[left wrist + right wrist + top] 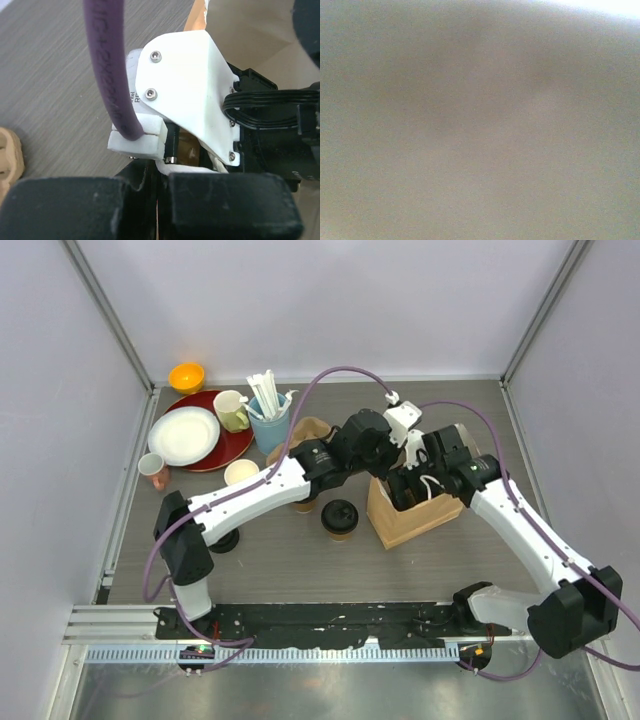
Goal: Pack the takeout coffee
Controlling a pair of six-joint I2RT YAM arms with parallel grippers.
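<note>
A brown paper bag (405,522) stands open at mid-table. One takeout coffee, a kraft cup with a black lid (340,519), stands just left of the bag. An open kraft cup (241,473), cream inside and without a lid, stands further left. My left gripper (376,458) is at the bag's far-left rim. In the left wrist view its fingers (161,185) are shut with a thin kraft-coloured strip pinched between them. My right gripper (410,488) reaches down into the bag's mouth. The right wrist view shows only blurred tan paper, so its jaws are hidden.
A light blue cup of white sticks (268,420), a yellow-green mug (232,410), a white plate (184,435) on a red plate (232,448), an orange bowl (187,376) and a small pink cup (155,471) stand at the back left. A molded brown cup carrier (312,429) lies behind the left arm.
</note>
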